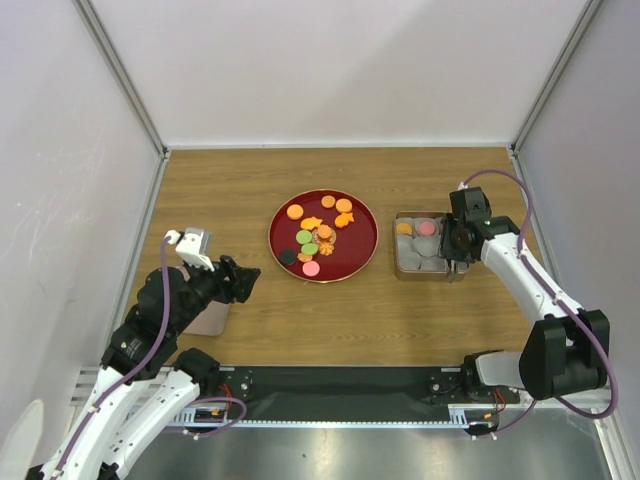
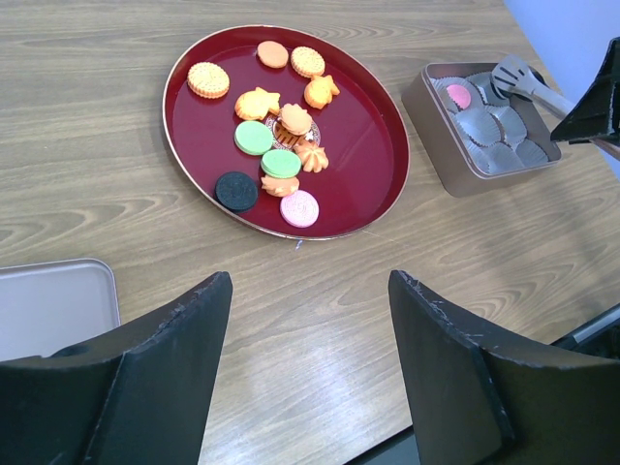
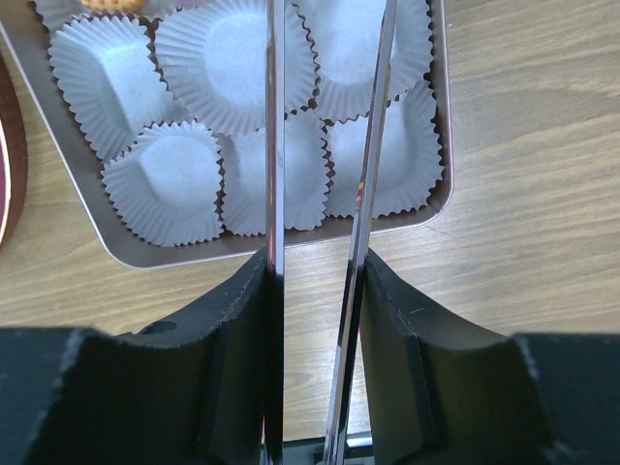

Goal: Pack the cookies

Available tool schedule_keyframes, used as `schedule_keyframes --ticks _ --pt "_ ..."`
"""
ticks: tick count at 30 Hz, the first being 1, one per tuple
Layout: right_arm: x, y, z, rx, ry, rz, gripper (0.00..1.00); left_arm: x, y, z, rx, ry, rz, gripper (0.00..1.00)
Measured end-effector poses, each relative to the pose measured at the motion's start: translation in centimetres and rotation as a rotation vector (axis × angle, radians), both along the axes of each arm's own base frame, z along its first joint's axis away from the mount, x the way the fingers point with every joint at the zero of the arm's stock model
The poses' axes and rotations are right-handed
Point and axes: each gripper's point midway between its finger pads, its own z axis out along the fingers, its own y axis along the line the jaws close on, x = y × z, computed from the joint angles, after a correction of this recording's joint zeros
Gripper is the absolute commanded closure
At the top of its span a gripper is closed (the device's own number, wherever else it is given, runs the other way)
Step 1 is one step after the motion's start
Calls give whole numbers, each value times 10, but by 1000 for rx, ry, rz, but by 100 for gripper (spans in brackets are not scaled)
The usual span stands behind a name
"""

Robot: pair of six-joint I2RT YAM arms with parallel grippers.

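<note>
Several cookies [image 1: 318, 237] in orange, green, pink and black lie on the dark-red plate [image 1: 360, 250]; they also show in the left wrist view [image 2: 281, 145]. The metal tin [image 1: 399, 270] holds white paper cups, with a pink cookie [image 1: 427, 228] and an orange cookie [image 1: 404, 228] in its far cups. My right gripper [image 1: 458, 245] is shut on metal tongs [image 3: 276, 145], whose blades reach over the tin's near cups [image 3: 232, 68]. The tongs' tips [image 2: 518, 76] hold nothing. My left gripper [image 2: 310, 281] is open and empty, left of the plate and aimed at it.
A flat metal lid [image 1: 210, 318] lies at the near left, under my left arm; it also shows in the left wrist view [image 2: 53, 305]. White walls enclose the table on three sides. Bare wood separates the plate and the tin.
</note>
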Motion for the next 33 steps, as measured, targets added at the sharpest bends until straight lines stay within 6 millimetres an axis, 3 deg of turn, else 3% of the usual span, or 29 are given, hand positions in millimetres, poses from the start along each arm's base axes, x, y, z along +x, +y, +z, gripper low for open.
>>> schedule_keyframes --ticks 6,23,33 --pt "2 -1 -5 -3 7 -3 64 0 0 0 0 0 0 28" --pt "4 -2 -10 -11 19 -7 49 0 0 -1 1 2 0 28" --pt "3 0 -3 3 -1 -1 50 1 -1 -1 3 6 0 28"
